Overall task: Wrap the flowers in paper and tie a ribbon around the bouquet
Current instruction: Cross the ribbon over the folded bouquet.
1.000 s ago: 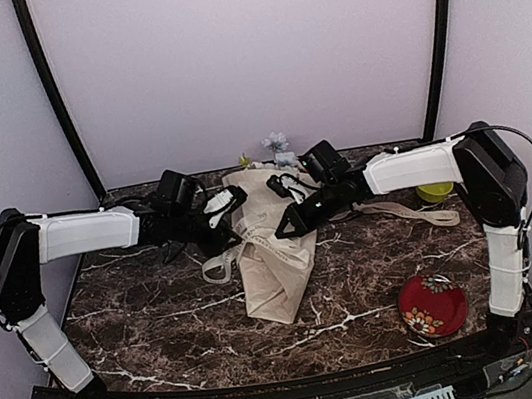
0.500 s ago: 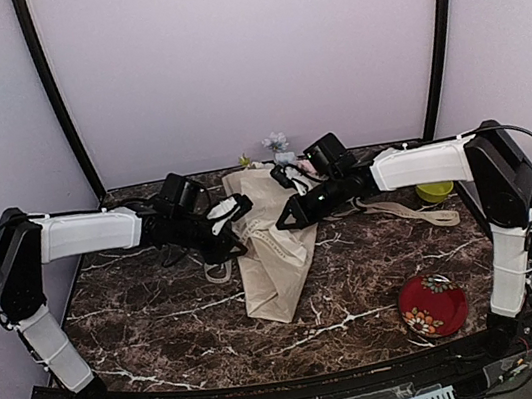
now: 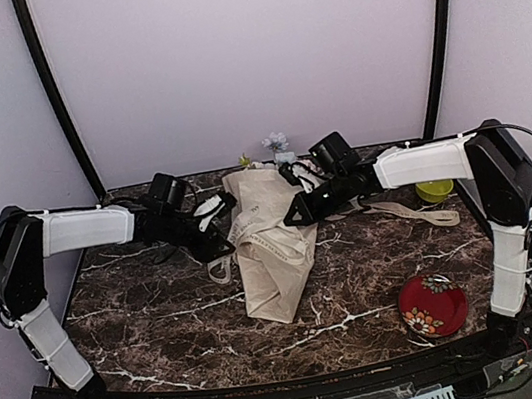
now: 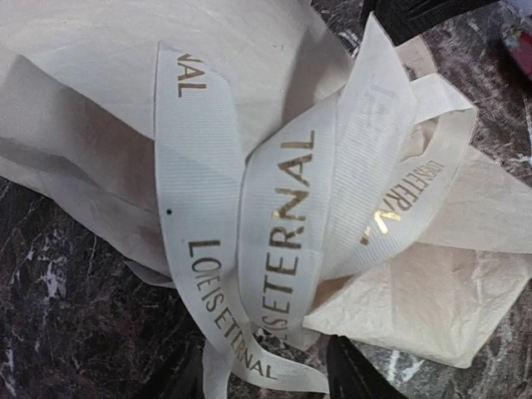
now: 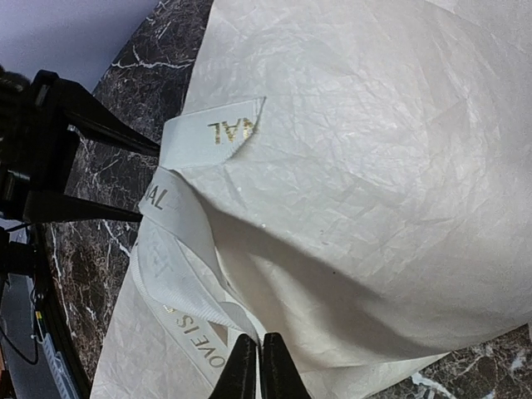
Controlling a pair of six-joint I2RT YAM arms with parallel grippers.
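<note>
At the middle of the desk (image 3: 163, 317) lies the bouquet (image 3: 274, 264), a cream paper cone with its narrow end toward 6 o'clock and its wide end toward 12, where the flowers (image 3: 275, 142) show small and pale at the back edge. The ribbon (image 4: 283, 241), cream with gold lettering, is looped over the cone's 9 o'clock flank, and one strand trails across the desk toward 3 o'clock.

The left gripper (image 3: 222, 229) sits at that 9 o'clock flank, its jaws spread with the ribbon loops between them. The right gripper (image 3: 296, 221) meets the cone at 2 o'clock, its tips pressed together right at a ribbon loop; I cannot tell whether it pinches it.

A lime-green round thing (image 3: 435, 191) lies at 3 o'clock and a red patterned plate (image 3: 433, 305) at 4 o'clock.
</note>
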